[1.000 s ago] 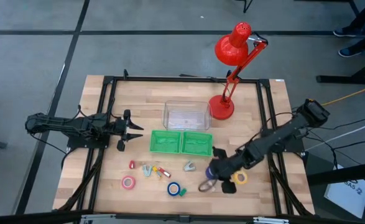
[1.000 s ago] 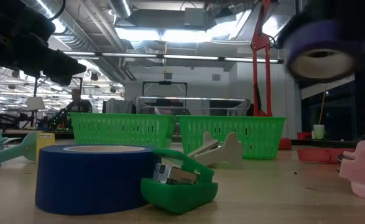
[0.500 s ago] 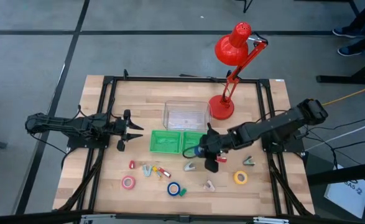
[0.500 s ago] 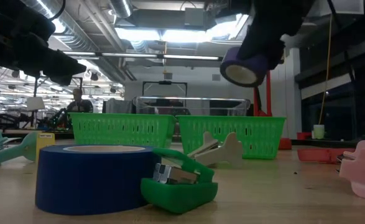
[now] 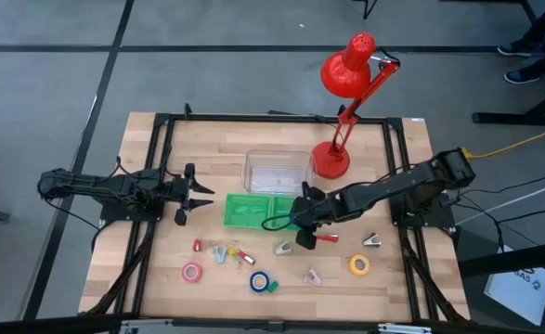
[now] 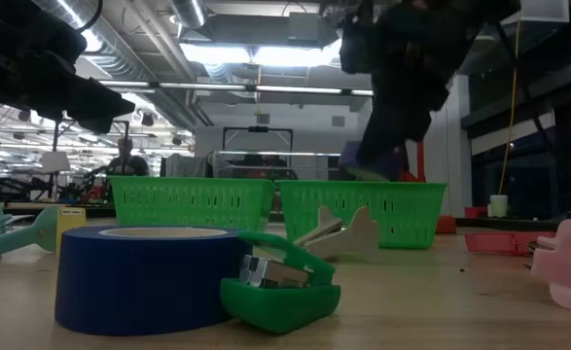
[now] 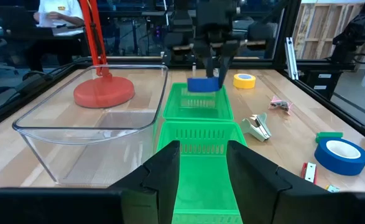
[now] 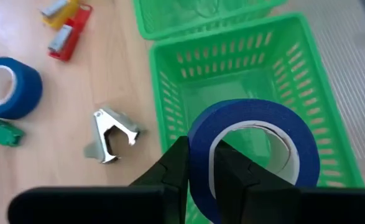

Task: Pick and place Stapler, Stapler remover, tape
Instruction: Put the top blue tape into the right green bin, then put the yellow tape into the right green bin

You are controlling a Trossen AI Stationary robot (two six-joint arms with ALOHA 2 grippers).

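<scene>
My right gripper (image 5: 302, 221) is over the right green basket (image 5: 295, 199), shut on a blue tape roll (image 8: 257, 143), which also shows as a blue block (image 7: 203, 84) in the left wrist view. In the low view the roll (image 6: 373, 160) hangs just above the basket's rim (image 6: 363, 187). My left gripper (image 5: 202, 192) waits, open, at the table's left, pointing at the left green basket (image 5: 247, 211). On the near part of the table lie a pink roll (image 5: 191, 273), a blue roll with a green stapler (image 5: 263, 282), a yellow roll (image 5: 358, 265) and several staple removers. My right gripper pinches the wall of the blue roll (image 8: 201, 146), one finger (image 8: 232, 171) inside the hollow centre and one (image 8: 175, 168) outside. It comes from above, slanting from the table's right. The roll is lifted clear over the right green basket, its hole tilted toward the wrist camera.
A clear plastic tub (image 5: 278, 172) stands behind the baskets, and a red desk lamp's base (image 5: 330, 160) is beside it to the right. Small staplers (image 5: 224, 252) lie near the pink roll. A black frame runs along the table's edges.
My right gripper has carried the blue roll from the table's near right, high above the top, toward the far left to above the right green basket, and has come down toward its rim. It has stayed shut on the roll.
</scene>
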